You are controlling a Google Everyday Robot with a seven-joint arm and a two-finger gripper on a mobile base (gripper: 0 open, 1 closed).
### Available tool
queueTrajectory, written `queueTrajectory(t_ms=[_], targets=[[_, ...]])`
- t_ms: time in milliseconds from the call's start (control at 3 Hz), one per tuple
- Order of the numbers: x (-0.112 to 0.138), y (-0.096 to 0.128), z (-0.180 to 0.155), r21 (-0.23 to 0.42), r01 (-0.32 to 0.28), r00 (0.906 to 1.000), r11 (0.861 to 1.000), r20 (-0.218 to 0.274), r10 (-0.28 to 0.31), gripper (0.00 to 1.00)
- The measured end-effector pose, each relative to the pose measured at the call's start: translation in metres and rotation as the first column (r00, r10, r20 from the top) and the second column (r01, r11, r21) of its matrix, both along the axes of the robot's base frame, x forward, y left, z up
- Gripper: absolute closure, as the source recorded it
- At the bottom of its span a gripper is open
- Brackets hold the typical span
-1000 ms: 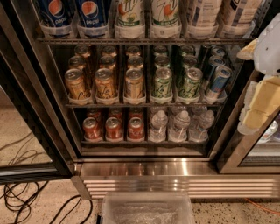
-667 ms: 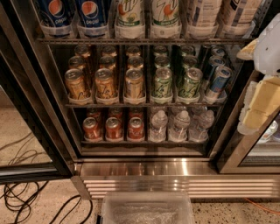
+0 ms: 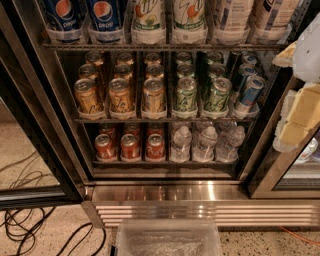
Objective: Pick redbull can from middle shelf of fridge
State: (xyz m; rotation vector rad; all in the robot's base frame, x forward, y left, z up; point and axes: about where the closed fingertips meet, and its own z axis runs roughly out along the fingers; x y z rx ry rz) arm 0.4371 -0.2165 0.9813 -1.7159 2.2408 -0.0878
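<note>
The fridge stands open in front of me, with a shiny slatted steel base. Its middle shelf is a dark wire rack with lanes of cans: gold cans on the left, green cans in the middle. The redbull can, blue and silver, stands at the front of the rightmost lane, with more like it behind. My gripper, cream and white, hangs at the right edge of the view, in front of the fridge's right door frame, right of the redbull can and apart from it.
The rack above holds Pepsi bottles and green-label bottles in white holders. The bottom rack holds red cans and water bottles. The glass door stands open at left. Black cables lie on the floor. A clear plastic bin sits below.
</note>
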Motion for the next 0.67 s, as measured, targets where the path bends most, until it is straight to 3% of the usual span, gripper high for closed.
queueTrajectory(t_ms=[667], targets=[[-0.0039, 0.0073, 0.0092, 0.027, 0.014, 0.9999, 1.0, -0.002, -0.014, 0.0]])
